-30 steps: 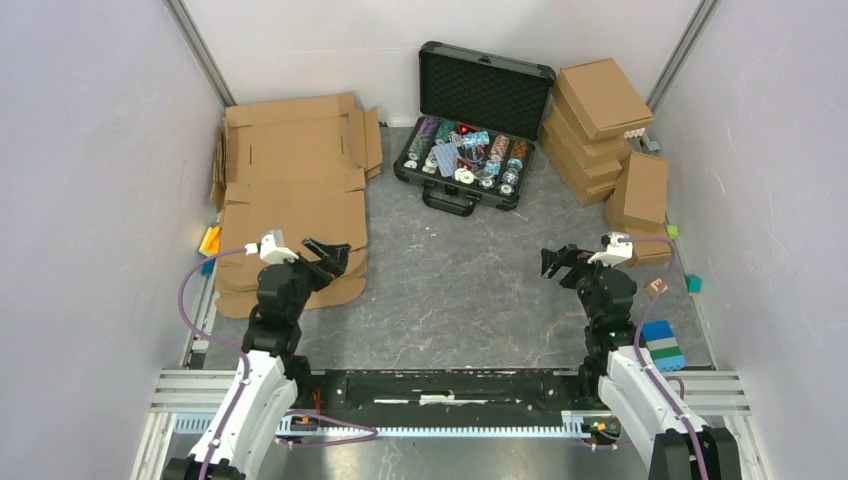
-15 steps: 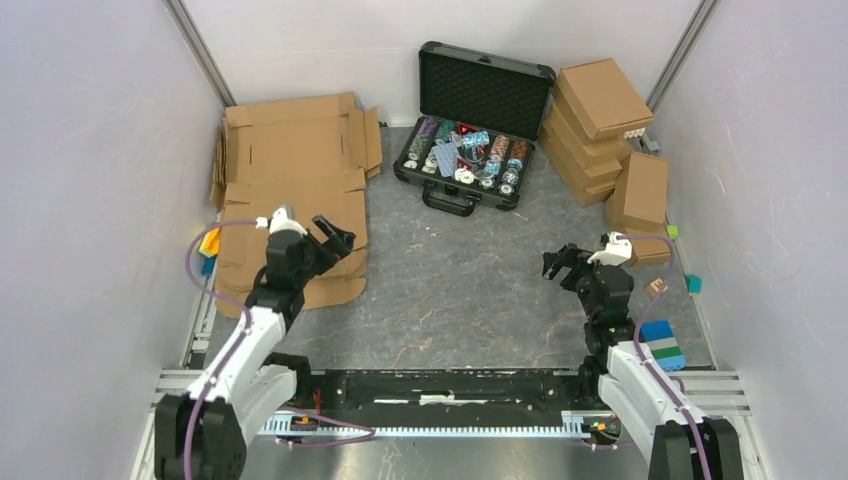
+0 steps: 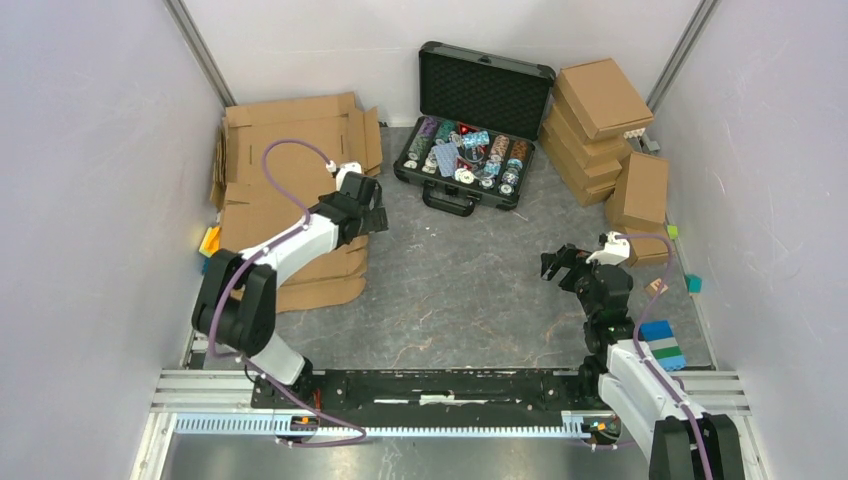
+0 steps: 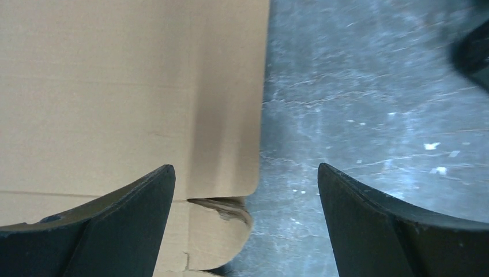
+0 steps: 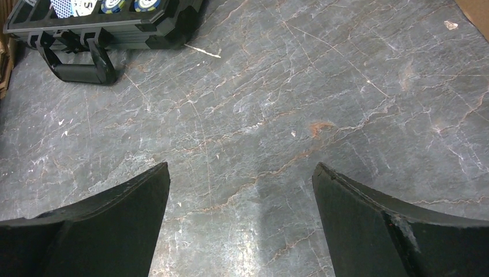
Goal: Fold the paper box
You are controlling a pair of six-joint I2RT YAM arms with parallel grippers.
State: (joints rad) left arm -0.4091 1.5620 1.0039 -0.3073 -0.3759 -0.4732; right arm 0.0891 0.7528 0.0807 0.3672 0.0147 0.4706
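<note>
The paper box is a flat brown die-cut cardboard sheet on a pile of like sheets at the left of the table. My left gripper is stretched out over the pile's right edge and stands open. In the left wrist view the cardboard's right edge and a rounded flap corner lie below the open jaws, with bare table under the right finger. My right gripper hangs open over bare grey table at the right, holding nothing.
An open black case with colourful chips stands at the back centre; its handle shows in the right wrist view. Folded brown boxes are stacked at the back right. Small coloured blocks lie near the right arm's base.
My left arm has swung forward and to the right, from near its base out over the right edge of the cardboard pile. The right arm has stayed put.
</note>
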